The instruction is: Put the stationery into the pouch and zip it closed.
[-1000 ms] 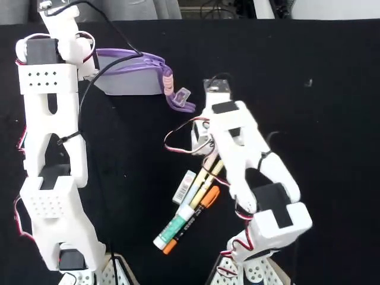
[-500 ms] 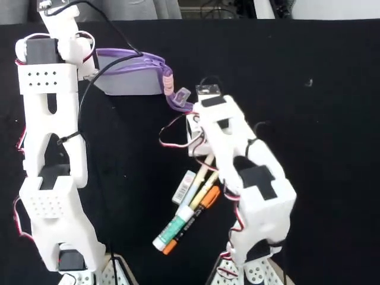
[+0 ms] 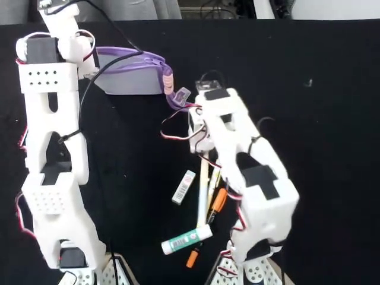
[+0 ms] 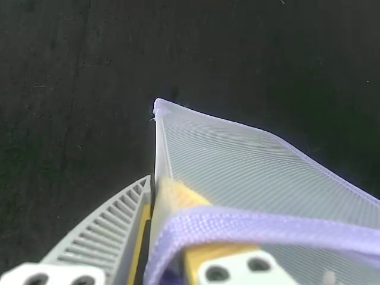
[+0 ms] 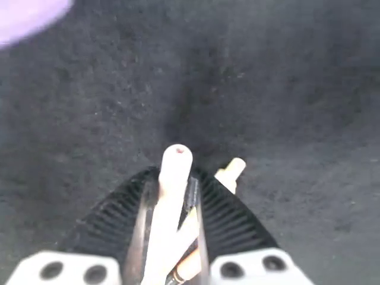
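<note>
Right wrist view: R hand (image 5: 176, 173) clamps 1 pen (image 5: 167, 218); L hand (image 4: 159, 187) grips pouch (image 4: 237, 172).

From above, the left arm (image 3: 50, 119) covers one end of the purple-edged pouch (image 3: 133, 80), while the right arm (image 3: 246, 172) hides the top ends of two pale pens (image 3: 205, 184) and part of an orange pen (image 3: 217, 200). At the left wrist, the pouch runs off the picture's edges and its mesh wraps one finger of the left end effector (image 4: 157, 184), clamped on it. At the right wrist, the pen in the right end effector (image 5: 178, 178) is cut off at the edge, and a purple smear (image 5: 27, 15) in a corner is too blurred to name.
</note>
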Controlling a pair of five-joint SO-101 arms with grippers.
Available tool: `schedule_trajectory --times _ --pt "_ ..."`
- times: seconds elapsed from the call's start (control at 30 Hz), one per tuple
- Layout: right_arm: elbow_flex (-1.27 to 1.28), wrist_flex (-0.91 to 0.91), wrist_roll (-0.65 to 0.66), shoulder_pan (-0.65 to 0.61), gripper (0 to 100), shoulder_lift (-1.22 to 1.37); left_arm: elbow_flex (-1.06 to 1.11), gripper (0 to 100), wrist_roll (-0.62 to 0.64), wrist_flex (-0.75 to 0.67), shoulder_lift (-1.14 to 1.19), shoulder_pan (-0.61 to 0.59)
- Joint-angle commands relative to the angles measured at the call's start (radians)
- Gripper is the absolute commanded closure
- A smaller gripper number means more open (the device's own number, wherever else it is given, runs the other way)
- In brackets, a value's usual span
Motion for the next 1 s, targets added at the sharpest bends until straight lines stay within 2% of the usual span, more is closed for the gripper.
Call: schedule_trajectory --times 0.0,0.4,0.97 --pt "0.012 0.002 0.021 0.041 98.8 -0.189 -0.134 97 -0.005 0.1 0.098 0.013" --pt "0.033 -0.018 0.049 0.094 98.8 -0.616 -0.11 97 0.002 0.103 0.086 0.156" --pt "0.041 -0.272 0.04 0.089 98.8 -1.069 0.125 97 0.043 0.103 -0.255 0.288"
